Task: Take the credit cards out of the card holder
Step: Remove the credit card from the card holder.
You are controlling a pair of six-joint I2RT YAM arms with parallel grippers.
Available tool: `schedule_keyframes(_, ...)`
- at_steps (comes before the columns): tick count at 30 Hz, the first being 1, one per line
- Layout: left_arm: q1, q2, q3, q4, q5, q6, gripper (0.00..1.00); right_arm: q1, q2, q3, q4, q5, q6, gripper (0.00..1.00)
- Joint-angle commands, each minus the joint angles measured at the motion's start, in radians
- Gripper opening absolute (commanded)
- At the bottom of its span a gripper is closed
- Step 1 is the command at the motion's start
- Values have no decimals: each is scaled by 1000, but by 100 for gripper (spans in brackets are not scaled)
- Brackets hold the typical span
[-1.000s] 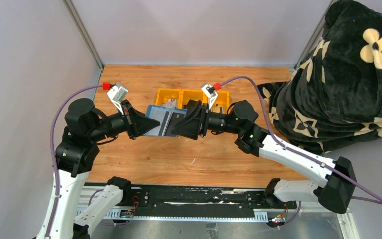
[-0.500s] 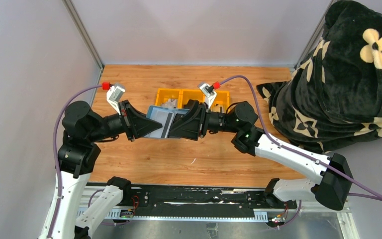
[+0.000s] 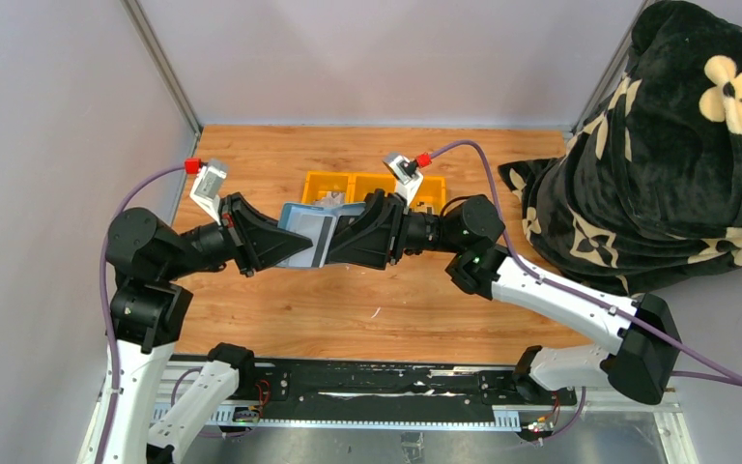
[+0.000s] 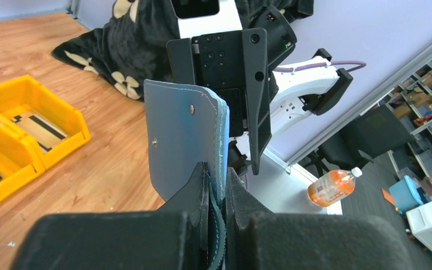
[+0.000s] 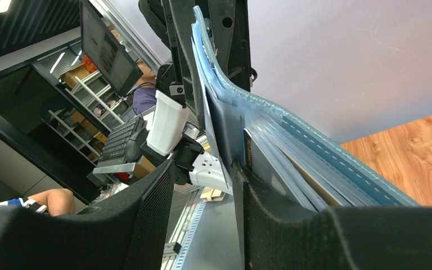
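Holder clamped in left hand; right hand half-open at its opposite edge.

We note: small blue-grey folding card holder half hidden by left claw, right claw; pale plastic cards inside uncountable; yellow three-compartment tray partly covered.

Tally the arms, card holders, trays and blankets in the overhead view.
Robot arms: 2
Card holder: 1
Yellow tray: 1
Black flowered blanket: 1
Total: 5
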Motion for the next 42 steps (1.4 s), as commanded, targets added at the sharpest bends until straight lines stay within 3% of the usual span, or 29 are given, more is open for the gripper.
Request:
schedule_keyframes(1, -19, -8, -26, 87, 133, -83, 6, 47, 58, 48, 37, 36, 11, 45)
schedule_keyframes(4, -19, -21, -41, 37, 90, -28, 12, 58, 74, 60, 49, 44, 17, 42)
schedule_keyframes(8, -19, -40, -30, -56, 20, 90, 8, 65, 88, 61, 74, 51, 27, 34)
schedule_keyframes(19, -19, -43, -3, -88, 16, 125, 16, 66, 82, 43, 151, 37, 61, 0)
schedule_keyframes(24, -19, -35, -17, 2, 80, 8, 32, 67, 69, 13, 153, 47, 65, 0)
schedule_keyframes(27, -19, -36, -50, 141, 137, -130, 33, 65, 66, -1, 155, 51, 64, 0)
schedule_keyframes(38, -19, -27, 2, 147, 128, -163, 14, 47, 25, -58, 138, 77, 56, 0)
schedule_keyframes(42, -19, -23, 11, 146, 125, -164, 12, 47, 9, -85, 136, 81, 55, 0)
